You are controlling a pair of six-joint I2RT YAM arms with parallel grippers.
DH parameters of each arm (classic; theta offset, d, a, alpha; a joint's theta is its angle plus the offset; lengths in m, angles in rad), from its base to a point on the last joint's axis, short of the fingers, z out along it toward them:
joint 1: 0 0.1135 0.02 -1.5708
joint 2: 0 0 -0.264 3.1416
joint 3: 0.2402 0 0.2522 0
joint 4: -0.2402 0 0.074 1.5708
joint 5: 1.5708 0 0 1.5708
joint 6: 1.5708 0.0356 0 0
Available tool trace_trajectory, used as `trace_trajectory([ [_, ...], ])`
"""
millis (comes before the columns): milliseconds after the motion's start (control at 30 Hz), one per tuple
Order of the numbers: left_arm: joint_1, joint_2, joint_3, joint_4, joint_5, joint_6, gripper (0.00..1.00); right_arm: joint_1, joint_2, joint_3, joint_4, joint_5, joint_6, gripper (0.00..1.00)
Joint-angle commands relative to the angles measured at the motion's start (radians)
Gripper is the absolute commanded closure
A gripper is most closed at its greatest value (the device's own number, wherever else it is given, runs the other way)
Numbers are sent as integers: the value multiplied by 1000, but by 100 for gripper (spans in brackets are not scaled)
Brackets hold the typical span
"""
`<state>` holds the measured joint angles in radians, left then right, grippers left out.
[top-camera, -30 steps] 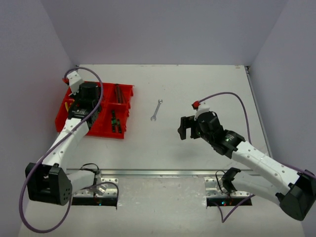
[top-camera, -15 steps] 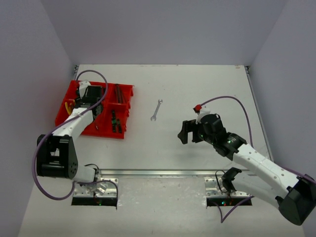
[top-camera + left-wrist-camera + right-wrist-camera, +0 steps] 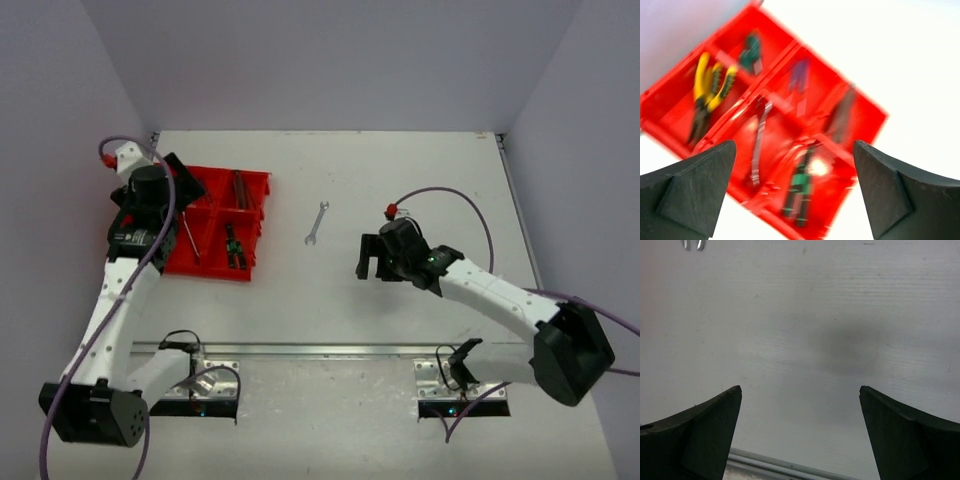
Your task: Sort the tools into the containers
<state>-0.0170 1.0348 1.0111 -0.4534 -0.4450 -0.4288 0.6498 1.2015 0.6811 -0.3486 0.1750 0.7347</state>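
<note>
The red tray [image 3: 255,180] sits at the table's left, and the blurred left wrist view looks down on the tray [image 3: 670,127]. Its compartments hold yellow pliers [image 3: 710,92], a silver wrench [image 3: 759,137] [image 3: 188,240], green-handled tools [image 3: 799,186] [image 3: 232,248] and dark tools [image 3: 240,187]. My left gripper [image 3: 168,190] [image 3: 794,145] hangs open above the tray's left part, holding nothing. One silver wrench [image 3: 316,222] lies on the bare table. My right gripper [image 3: 369,258] [image 3: 800,390] stands open just right of and nearer than it; only the wrench's tip [image 3: 692,244] shows in its wrist view.
Purple-grey walls close the table on the left, back and right. A metal rail [image 3: 330,350] runs along the near edge, by the arm bases. The tray lies close to the left wall.
My left gripper has gone from shut to open over the tray and swung toward its left side; a silver wrench now lies in a compartment. The right gripper has shifted slightly left.
</note>
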Motion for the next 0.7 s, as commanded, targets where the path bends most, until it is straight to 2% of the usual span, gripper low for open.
trace_trajectory([
  [0, 11, -219, -94, 0, 174, -100, 0, 1, 184, 189, -170, 155, 336, 1],
  [167, 11, -338, -214, -18, 297, -12, 0, 30, 427, 420, -169, 76, 254, 2],
  [233, -3, -377, -266, -16, 376, 73, 0, 33, 592, 597, -232, 93, 272, 3],
  [433, -26, -438, -312, 2, 393, 61, 0, 34, 845, 930, -379, 218, 353, 4],
  [467, -38, -439, -318, 16, 413, 63, 0, 34, 954, 1021, -427, 229, 347, 8],
  [567, -104, -423, -319, 18, 421, 68, 0, 35, 1089, 1231, -495, 252, 304, 12],
  [667, -152, -411, -316, 11, 414, 68, 0, 34, 1192, 1329, -517, 275, 254, 18],
])
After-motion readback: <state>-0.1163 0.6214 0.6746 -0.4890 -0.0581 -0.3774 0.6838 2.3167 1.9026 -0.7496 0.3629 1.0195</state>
